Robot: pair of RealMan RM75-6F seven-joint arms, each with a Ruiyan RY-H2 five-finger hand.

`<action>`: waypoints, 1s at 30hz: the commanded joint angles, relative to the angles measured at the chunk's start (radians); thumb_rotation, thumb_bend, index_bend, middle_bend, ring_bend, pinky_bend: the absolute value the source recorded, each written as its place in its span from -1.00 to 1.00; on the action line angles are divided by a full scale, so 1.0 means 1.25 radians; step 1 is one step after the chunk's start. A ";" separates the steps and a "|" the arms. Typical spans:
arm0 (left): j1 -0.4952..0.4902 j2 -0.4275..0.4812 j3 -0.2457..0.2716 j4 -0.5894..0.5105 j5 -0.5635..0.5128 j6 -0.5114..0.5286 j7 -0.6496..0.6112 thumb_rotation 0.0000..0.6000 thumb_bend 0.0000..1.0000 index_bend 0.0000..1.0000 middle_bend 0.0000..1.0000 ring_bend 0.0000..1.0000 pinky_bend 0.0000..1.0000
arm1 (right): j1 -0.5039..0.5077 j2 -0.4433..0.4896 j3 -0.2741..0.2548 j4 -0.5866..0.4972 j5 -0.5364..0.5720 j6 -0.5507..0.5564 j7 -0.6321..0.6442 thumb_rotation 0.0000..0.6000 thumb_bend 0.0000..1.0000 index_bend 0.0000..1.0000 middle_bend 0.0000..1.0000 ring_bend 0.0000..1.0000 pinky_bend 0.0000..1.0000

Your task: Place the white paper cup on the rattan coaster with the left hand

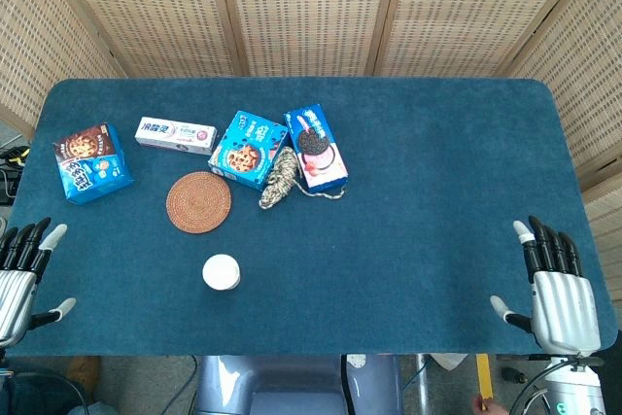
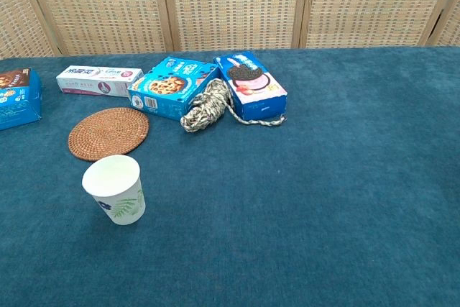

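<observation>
The white paper cup [image 1: 222,272] [image 2: 115,190] stands upright on the blue tablecloth, a green leaf print on its side. The round rattan coaster [image 1: 198,202] [image 2: 108,133] lies flat just behind it, bare. My left hand [image 1: 21,274] hovers above the table's near left corner, fingers apart and holding nothing, well to the left of the cup. At the near right corner my right hand [image 1: 554,289] is likewise open and empty. Neither hand shows in the chest view.
Behind the coaster lie a toothpaste box [image 1: 175,134], a blue cookie box [image 1: 248,150], an Oreo box [image 1: 316,147] and a hank of rope [image 1: 282,179]. Another cookie box [image 1: 91,162] sits at the far left. A woven screen [image 1: 311,7] stands behind the table.
</observation>
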 commanded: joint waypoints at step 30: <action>-0.284 -0.210 -0.036 0.121 0.134 -0.335 0.114 1.00 -1.00 -1.00 -1.00 -0.87 -0.63 | 0.008 0.004 0.012 0.007 0.042 -0.014 0.009 1.00 -1.00 -1.00 -1.00 -1.00 -1.00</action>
